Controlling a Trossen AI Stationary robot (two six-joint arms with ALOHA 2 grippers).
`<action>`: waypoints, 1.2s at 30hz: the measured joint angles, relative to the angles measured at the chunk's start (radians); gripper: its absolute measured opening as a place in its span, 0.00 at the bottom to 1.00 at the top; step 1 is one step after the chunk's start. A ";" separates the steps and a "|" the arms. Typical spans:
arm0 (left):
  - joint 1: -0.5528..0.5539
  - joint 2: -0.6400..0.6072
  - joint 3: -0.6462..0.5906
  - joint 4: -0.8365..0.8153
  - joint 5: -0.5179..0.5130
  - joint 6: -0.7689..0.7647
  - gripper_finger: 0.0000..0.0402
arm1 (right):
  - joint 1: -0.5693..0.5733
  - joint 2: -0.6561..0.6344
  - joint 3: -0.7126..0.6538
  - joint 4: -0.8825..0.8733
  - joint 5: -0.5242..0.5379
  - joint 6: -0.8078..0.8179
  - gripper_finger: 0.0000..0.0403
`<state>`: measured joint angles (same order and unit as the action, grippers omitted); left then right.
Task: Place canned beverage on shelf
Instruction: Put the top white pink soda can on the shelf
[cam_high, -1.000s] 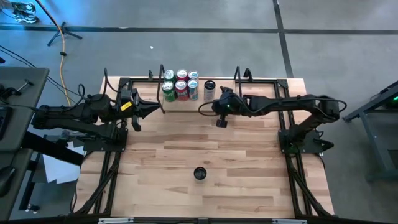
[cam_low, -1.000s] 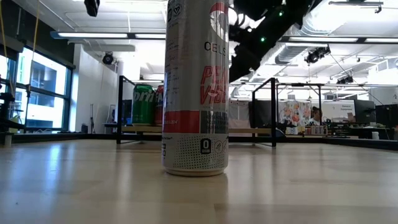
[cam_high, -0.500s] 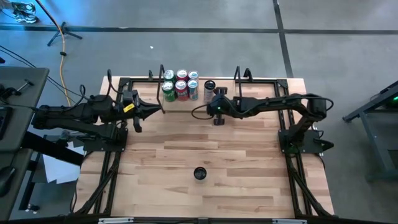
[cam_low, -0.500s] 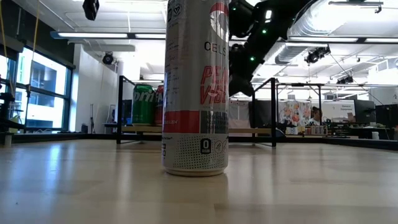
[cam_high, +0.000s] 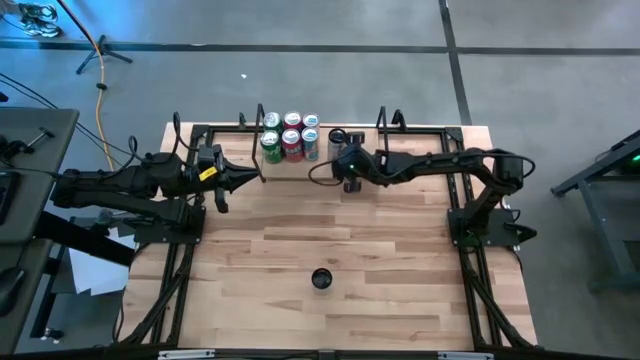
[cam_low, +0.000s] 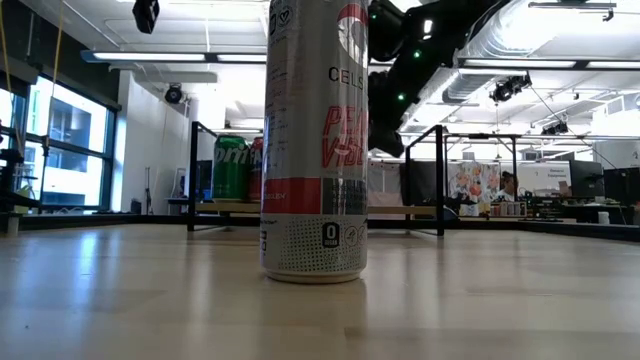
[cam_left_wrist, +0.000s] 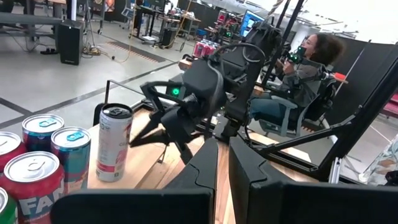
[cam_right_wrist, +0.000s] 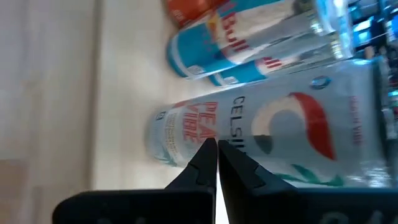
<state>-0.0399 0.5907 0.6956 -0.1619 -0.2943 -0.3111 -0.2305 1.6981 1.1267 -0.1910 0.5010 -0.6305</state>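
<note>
Right end effector (cam_high: 346, 172), fingers together, pressed against tall white can (cam_high: 337, 139) on shelf (cam_high: 365, 152), nudging it toward can cluster (cam_high: 290, 138) beyond. Left end effector (cam_high: 252, 176) closed, waiting. Next: gentle push, avoiding tipping; second can (cam_high: 321, 279) well behind on surface (cam_high: 400, 260).

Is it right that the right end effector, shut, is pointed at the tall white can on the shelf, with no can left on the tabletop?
Not quite: the high view shows one can standing on the tabletop. The rest holds: right end effector, tall white can, shelf.
</note>
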 joint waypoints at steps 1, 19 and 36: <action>0.000 0.000 0.000 0.000 0.000 0.000 0.01 | -0.004 0.000 0.000 0.016 0.003 -0.019 0.00; 0.000 0.000 0.000 0.000 0.000 0.000 0.01 | -0.079 0.000 0.000 0.138 -0.030 -0.111 0.00; 0.000 0.000 0.000 0.001 -0.002 0.000 0.01 | -0.038 -0.008 0.001 0.188 0.001 -0.077 0.00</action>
<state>-0.0399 0.5907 0.6956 -0.1614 -0.2966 -0.3111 -0.2685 1.6900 1.1275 -0.0031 0.5022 -0.7078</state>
